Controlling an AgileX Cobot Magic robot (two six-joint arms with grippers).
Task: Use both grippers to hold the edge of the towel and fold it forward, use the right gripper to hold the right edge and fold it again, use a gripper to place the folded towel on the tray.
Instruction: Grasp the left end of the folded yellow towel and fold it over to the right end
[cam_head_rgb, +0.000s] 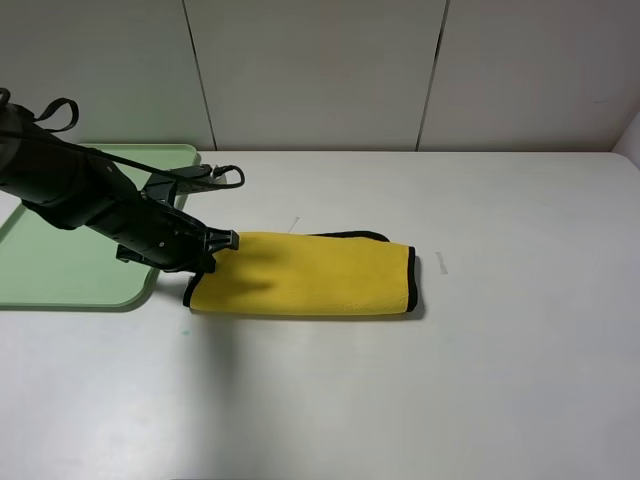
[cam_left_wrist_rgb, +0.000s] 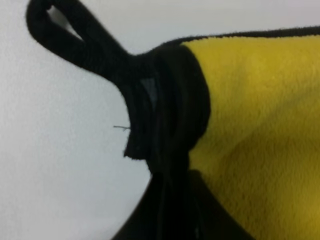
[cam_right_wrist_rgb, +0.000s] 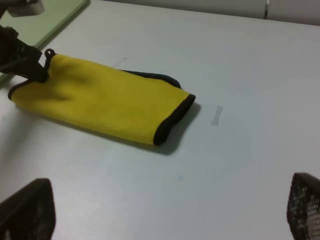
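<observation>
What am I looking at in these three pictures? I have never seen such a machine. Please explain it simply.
This is a two-armed robot at a white table. One picture comes from a camera mounted high; the other two come from cameras on the wrists. A folded yellow towel lies on the table, and a green tray sits at the left. The left end effector is shut on the towel's black-trimmed corner, seen close up in the left wrist view. The right end effector stands open, holding nothing, away from the towel.
</observation>
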